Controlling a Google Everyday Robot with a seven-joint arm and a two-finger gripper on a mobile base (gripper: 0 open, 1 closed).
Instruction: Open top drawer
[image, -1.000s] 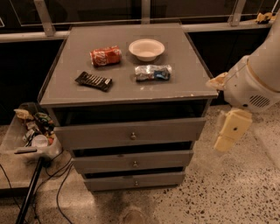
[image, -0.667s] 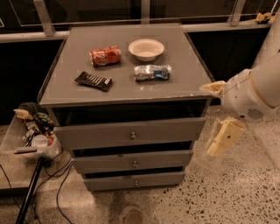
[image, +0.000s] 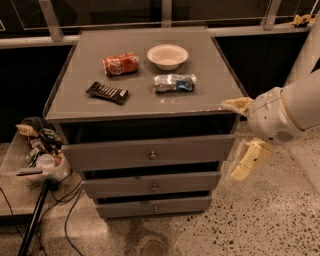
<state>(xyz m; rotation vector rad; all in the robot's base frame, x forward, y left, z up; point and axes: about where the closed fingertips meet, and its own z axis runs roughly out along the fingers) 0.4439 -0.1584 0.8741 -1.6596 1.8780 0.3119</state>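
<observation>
- A clear plastic bin (image: 30, 167) sits at the lower left of the frame, filled with small mixed clutter I cannot make out.
- Thin black cables (image: 70, 215) curl over the speckled terrazzo floor (image: 260, 225) below the bin.
- A grey wooden cabinet (image: 145, 107) fills the centre, with a flat, matte, squarish top.
- A flat black ridged wrapper (image: 106, 92) lies on the left part of that top.
- A dented red soda can (image: 120, 63) lies on its side just behind the wrapper.
- A round, shallow white bowl (image: 167, 55) stands upright near the back edge, right of the can.
- A crinkled silver and blue snack bag (image: 174, 83) lies in front of the bowl.
- The top drawer (image: 115, 154) runs across the middle of the frame under the tabletop. Its plain grey front is the widest and tallest, with a dark gap above it.
- A small round metal knob (image: 152, 155) sits at the centre of that front.
- Two narrower, shallower grey drawers (image: 120, 186) lie below it, each with a similar knob.
- The gripper (image: 234, 140) hangs at the cabinet's right side, well to the right of the knob. Its jaws stand wide open, holding nothing.
- One pale yellow finger lies at the tabletop's right front corner. The other, blocky one hangs lower, beside the right ends of the drawers.
- A smooth, rounded white arm (image: 287, 110) carries the gripper in from the right edge.
</observation>
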